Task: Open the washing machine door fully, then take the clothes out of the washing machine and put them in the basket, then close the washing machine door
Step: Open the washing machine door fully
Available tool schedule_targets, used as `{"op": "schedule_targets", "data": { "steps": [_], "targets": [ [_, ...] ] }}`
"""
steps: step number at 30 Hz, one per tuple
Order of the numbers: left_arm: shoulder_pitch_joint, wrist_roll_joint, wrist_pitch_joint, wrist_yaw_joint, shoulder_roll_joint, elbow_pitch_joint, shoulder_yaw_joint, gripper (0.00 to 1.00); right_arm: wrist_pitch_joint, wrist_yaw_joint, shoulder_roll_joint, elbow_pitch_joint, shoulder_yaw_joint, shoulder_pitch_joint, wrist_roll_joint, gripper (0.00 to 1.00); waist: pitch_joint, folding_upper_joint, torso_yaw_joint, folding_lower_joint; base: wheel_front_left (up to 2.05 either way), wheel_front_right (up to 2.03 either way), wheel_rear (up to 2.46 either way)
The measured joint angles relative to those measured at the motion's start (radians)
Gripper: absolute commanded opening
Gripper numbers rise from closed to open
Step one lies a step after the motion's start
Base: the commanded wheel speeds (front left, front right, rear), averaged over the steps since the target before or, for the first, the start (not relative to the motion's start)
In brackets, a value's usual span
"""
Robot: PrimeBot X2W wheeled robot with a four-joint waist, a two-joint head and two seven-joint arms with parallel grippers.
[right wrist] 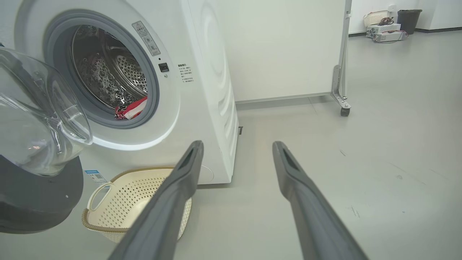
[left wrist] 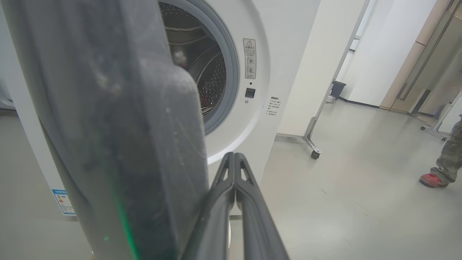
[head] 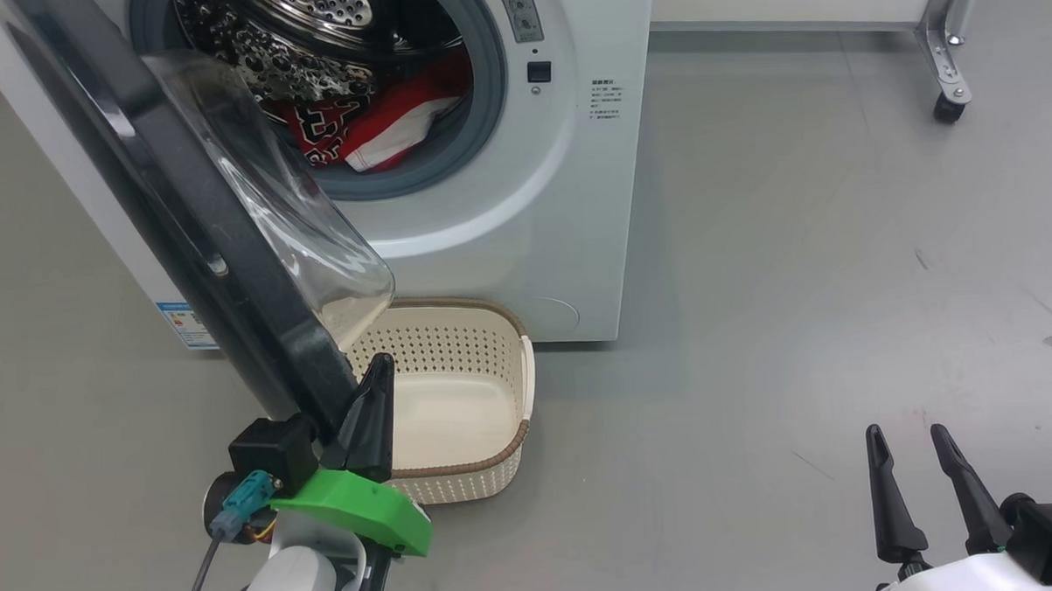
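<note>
Where the grey floor [head: 797, 277] spreads, left gripper [head: 380, 364] pinches nothing; right gripper [head: 905, 433] gapes

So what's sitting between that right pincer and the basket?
Just bare grey floor: the head view shows nothing lying between the open right pincer and the basket.

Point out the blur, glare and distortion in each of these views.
Left wrist view: the washing machine door, very close, is blurred, with a green streak low on it. Head view: pale glare on the door's glass bowl, the rest sharp. Right wrist view: the wide lens skews the edges of the washing machine.
</note>
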Motion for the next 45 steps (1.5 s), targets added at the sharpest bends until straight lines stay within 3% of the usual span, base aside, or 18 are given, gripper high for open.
{"op": "schedule_targets", "data": {
  "steps": [13, 33, 45],
  "targets": [
    [-0.018, -0.015, 0.000, -0.005, -0.011, 0.038, -0.030, 0.00, 0.000, 0.012, 0.007, 0.000, -0.010, 0.001, -0.009, 1.00, -0.002, 0.0000, 0.066, 0.0000, 0.00, 0.00, 0.00],
    [-0.027, -0.026, -0.002, -0.005, -0.014, 0.085, -0.034, 0.00, 0.000, 0.029, 0.016, 0.011, -0.017, 0.005, -0.018, 1.00, -0.011, 0.0000, 0.228, 0.0000, 0.00, 0.00, 0.00],
    [-0.028, -0.026, -0.002, 0.006, -0.012, 0.067, 0.061, 0.00, 0.000, 0.035, 0.021, 0.011, 0.002, 0.007, -0.035, 1.00, -0.002, 0.0000, 0.313, 0.0000, 0.00, 0.00, 0.00]
  ]
}}
